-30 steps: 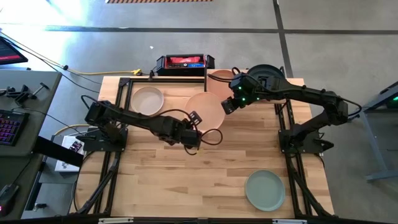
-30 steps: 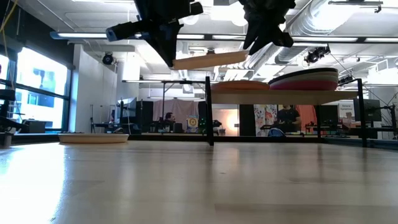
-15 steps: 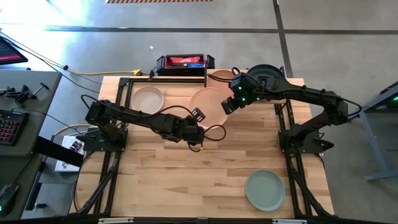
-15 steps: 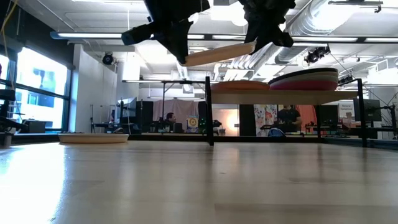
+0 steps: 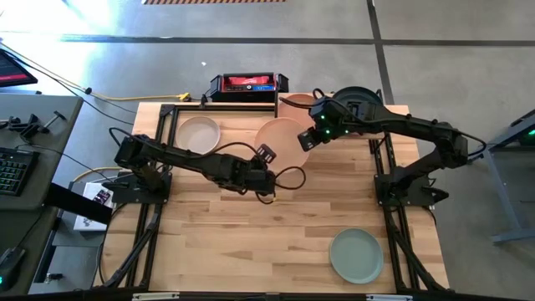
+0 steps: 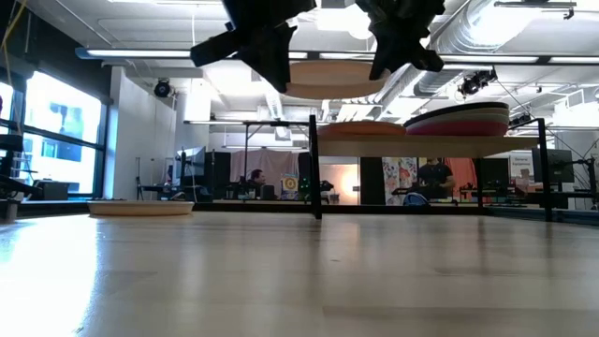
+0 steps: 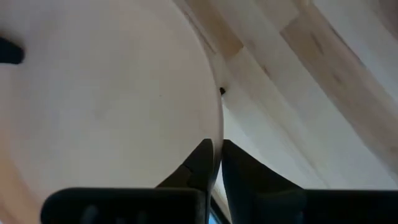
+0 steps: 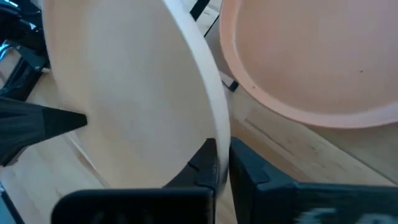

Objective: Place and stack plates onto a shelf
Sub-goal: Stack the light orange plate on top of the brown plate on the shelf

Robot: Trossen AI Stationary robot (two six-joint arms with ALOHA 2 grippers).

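Round peach matte plate (image 5: 280,139) held in the air at tabletop (image 5: 251,242) rear centre, left claw (image 5: 266,156) on its near-left rim, right claw (image 5: 306,140) on its right rim. Light-wood shelf panel on black posts (image 6: 440,143) behind-right, carrying probably two plate stacks. Cream plate (image 5: 198,135) lies rear left; pale green plate (image 5: 356,255) front right.

A black rectangular case with a red top (image 5: 248,83) is seen just beyond the far edge of the large light-wood plank tabletop (image 5: 251,242). A yellow cable (image 5: 150,98) is laid on the grey floor beside that case. Left of the tabletop, a grey side desk (image 5: 33,142) is set, with a dark keyboard (image 5: 12,170) on it.
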